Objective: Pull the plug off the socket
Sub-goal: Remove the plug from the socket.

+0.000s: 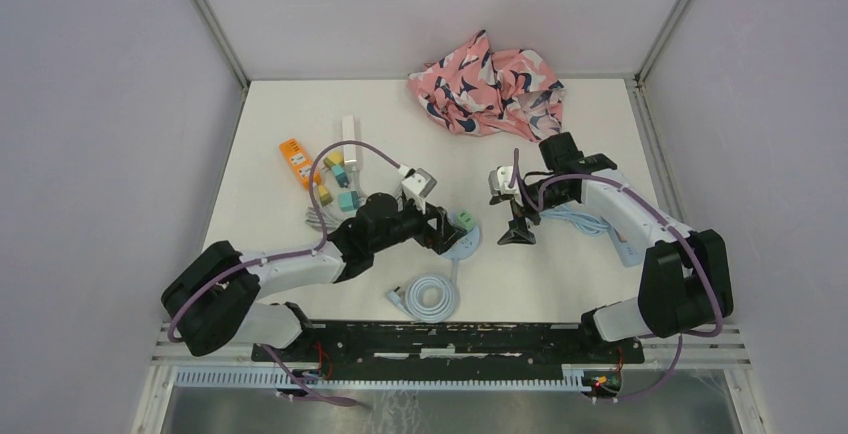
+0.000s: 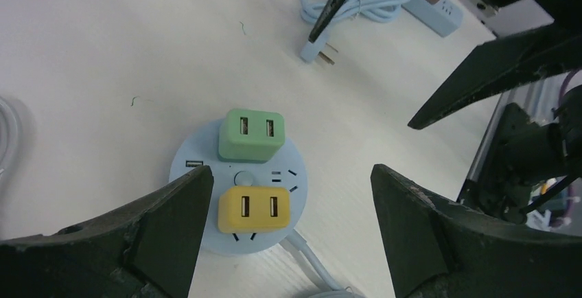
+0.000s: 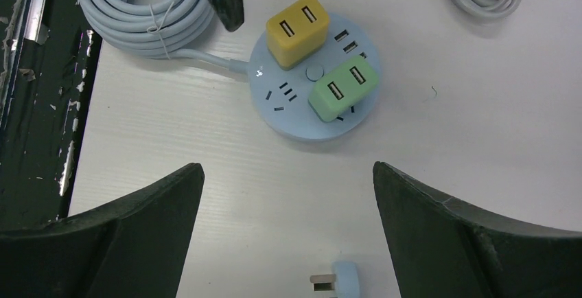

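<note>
Green plug (image 2: 250,134) and yellow plug (image 2: 252,209) seated in round blue socket (image 2: 199,148), lower centre. Left gripper (image 2: 289,174) spread wide over it; right gripper (image 3: 287,167) spread too, empty.

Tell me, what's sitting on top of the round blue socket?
A green plug and a yellow plug on the socket, with a button between. The holes beneath them are hidden.

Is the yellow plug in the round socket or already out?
In. The yellow plug sits seated on the face of the round socket, beside the green plug, with no prongs showing.
</note>
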Motion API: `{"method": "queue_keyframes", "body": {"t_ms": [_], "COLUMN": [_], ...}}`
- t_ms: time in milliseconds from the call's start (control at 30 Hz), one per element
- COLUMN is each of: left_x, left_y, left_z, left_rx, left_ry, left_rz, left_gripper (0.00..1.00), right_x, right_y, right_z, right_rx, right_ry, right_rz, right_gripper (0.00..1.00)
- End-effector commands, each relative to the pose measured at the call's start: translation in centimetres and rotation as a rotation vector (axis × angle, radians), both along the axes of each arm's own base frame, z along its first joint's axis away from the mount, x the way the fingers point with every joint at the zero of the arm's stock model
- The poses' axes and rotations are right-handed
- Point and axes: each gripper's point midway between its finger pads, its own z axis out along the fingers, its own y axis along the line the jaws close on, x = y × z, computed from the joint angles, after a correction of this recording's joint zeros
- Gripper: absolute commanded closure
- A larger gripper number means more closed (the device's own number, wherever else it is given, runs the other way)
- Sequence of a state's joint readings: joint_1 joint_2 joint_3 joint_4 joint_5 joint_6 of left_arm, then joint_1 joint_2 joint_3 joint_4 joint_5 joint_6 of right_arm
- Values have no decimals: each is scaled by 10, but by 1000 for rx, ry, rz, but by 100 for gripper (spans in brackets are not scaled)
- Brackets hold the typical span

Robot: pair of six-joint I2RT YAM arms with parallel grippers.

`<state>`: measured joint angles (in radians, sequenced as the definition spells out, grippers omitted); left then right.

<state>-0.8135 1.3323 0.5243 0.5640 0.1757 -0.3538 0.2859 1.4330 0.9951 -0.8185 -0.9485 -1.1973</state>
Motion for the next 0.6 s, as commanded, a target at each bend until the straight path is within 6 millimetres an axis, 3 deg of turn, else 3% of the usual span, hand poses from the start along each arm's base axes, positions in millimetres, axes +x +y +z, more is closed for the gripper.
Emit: {"method": "queue_keyframes", "body": {"t_ms": [0, 267, 500, 567], "left_x": [12, 0, 1, 3], "left_y": [13, -8, -3, -5], "left_z": [-12, -33, -53, -55], "left_rx": [159, 224, 314, 322], "left_ry": [-157, -138, -136, -136], "left_rz": [62, -21, 6, 0], "left_gripper": [8, 16, 21, 27], "right_x": [4, 7, 7, 7], "right_y": [4, 4, 5, 4], "right_z": [10, 10, 9, 10], "right_rx": [36, 29, 29, 29], "right_ry": [-43, -22, -13, -12], "right_rz": [21, -3, -9, -10], "right_gripper": [0, 1, 1, 1]}}
